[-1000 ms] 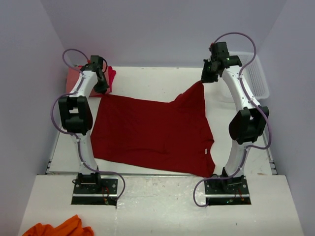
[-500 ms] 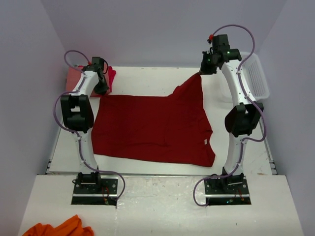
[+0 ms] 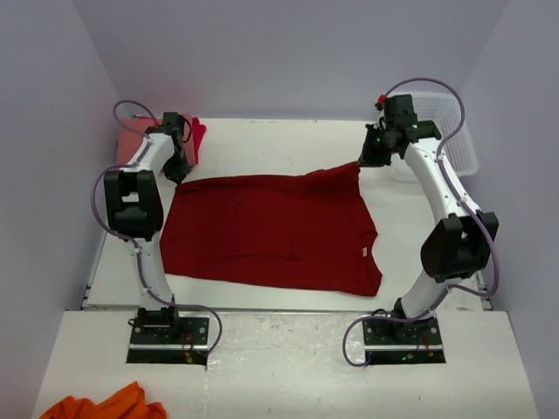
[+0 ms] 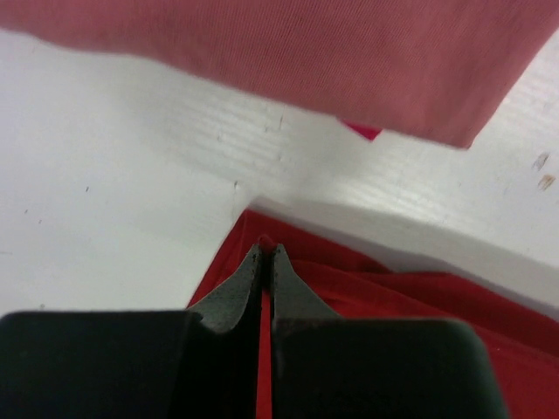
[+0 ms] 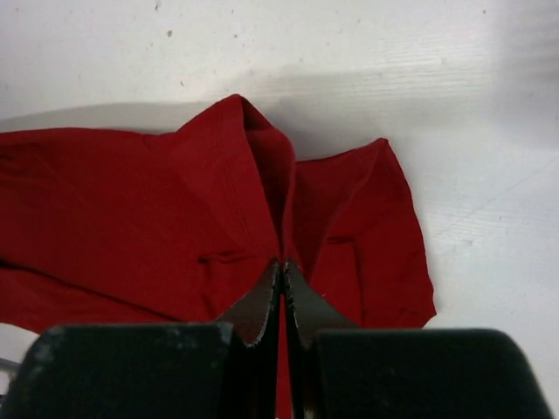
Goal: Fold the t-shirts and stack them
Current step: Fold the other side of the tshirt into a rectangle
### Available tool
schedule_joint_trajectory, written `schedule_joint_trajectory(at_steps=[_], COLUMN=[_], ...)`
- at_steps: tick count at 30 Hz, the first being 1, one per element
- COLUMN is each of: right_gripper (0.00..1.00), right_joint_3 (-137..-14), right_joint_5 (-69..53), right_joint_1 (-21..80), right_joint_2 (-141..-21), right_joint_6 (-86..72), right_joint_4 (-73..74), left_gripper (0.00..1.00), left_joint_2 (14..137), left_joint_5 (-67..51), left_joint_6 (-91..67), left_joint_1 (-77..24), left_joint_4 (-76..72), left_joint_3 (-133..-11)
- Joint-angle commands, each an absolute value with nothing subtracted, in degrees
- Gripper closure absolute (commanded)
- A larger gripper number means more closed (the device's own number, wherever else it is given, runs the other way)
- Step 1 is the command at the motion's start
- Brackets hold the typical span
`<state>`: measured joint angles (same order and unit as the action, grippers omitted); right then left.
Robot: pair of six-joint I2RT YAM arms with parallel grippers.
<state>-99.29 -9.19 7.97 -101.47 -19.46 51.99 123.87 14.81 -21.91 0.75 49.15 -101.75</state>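
The big dark red t-shirt (image 3: 271, 231) lies spread on the white table (image 3: 262, 140), its small white neck label (image 3: 363, 251) near the right edge. My left gripper (image 3: 179, 171) is shut on its far left corner (image 4: 265, 249), low at the table. My right gripper (image 3: 361, 163) is shut on its far right corner (image 5: 279, 236), high above the table. The salmon-pink t-shirt (image 3: 131, 138) lies folded at the far left corner with the brighter red t-shirt (image 3: 198, 135) beside it. The salmon-pink shirt fills the top of the left wrist view (image 4: 288, 52).
A white plastic basket (image 3: 450, 131) stands at the far right of the table. An orange cloth (image 3: 105, 406) lies on the near shelf at bottom left. Purple walls close in the left, back and right sides.
Both grippers have pulled the dark red shirt's far edge toward the near side. The right gripper stayed high above the table, and the raised right corner is still held up.
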Motion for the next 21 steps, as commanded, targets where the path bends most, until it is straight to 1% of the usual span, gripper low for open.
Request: schedule_joint_trajectory(at_steps=[1, 14, 21], right_gripper=[1.0, 1.0, 1.0], right_joint_3=[-93.62, -78.68, -73.83], right_joint_5=[-9.76, -6.94, -5.36], right_joint_1=[9.14, 15.2, 16.35], right_joint_2=[-93.63, -79.2, -72.52], right_joint_6=[-21.18, -23.11, -23.9], right_joint_4=[46.85, 46.67, 47.28], left_gripper=[1.0, 1.0, 1.0], left_joint_2=[115.76, 107.41, 103.98], left_joint_5=[16.61, 18.02, 19.59], left_joint_6=[-22.24, -22.94, -23.9], left_joint_1=[1.23, 1.14, 0.7], left_joint_4=[48.35, 49.31, 49.04], left_joint_3=[-99.24, -91.86, -86.67])
